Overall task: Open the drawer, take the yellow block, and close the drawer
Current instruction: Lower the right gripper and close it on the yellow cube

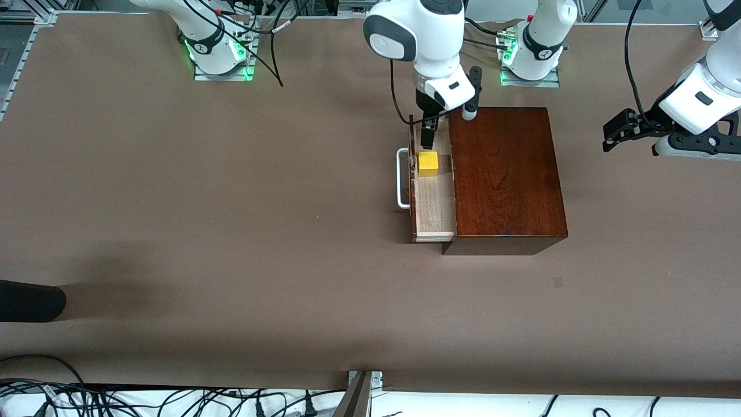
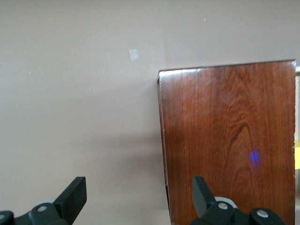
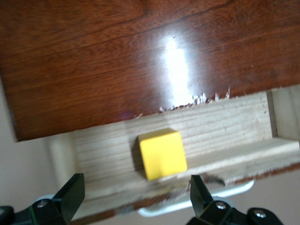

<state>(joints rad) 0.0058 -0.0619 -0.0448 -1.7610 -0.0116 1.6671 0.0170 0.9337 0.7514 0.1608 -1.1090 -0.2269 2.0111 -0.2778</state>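
The dark reddish-brown box (image 1: 503, 174) stands on the table with its drawer (image 1: 434, 202) pulled out toward the right arm's end, white handle (image 1: 400, 179) in front. The yellow block (image 1: 428, 163) lies on the drawer's pale wood floor. My right gripper (image 1: 426, 136) hangs open just above the drawer, beside the block. In the right wrist view the block (image 3: 161, 153) sits ahead of the open right gripper (image 3: 136, 197), above the drawer (image 3: 225, 126). My left gripper (image 1: 613, 134) waits open in the air off the box's other end; its view shows the left gripper (image 2: 138, 199) and the box (image 2: 229, 140).
Brown table cover (image 1: 231, 231) spreads wide toward the right arm's end. A dark object (image 1: 29, 301) pokes in at that end near the front camera. Cables (image 1: 173, 399) and a metal bracket (image 1: 362, 394) run along the nearest edge.
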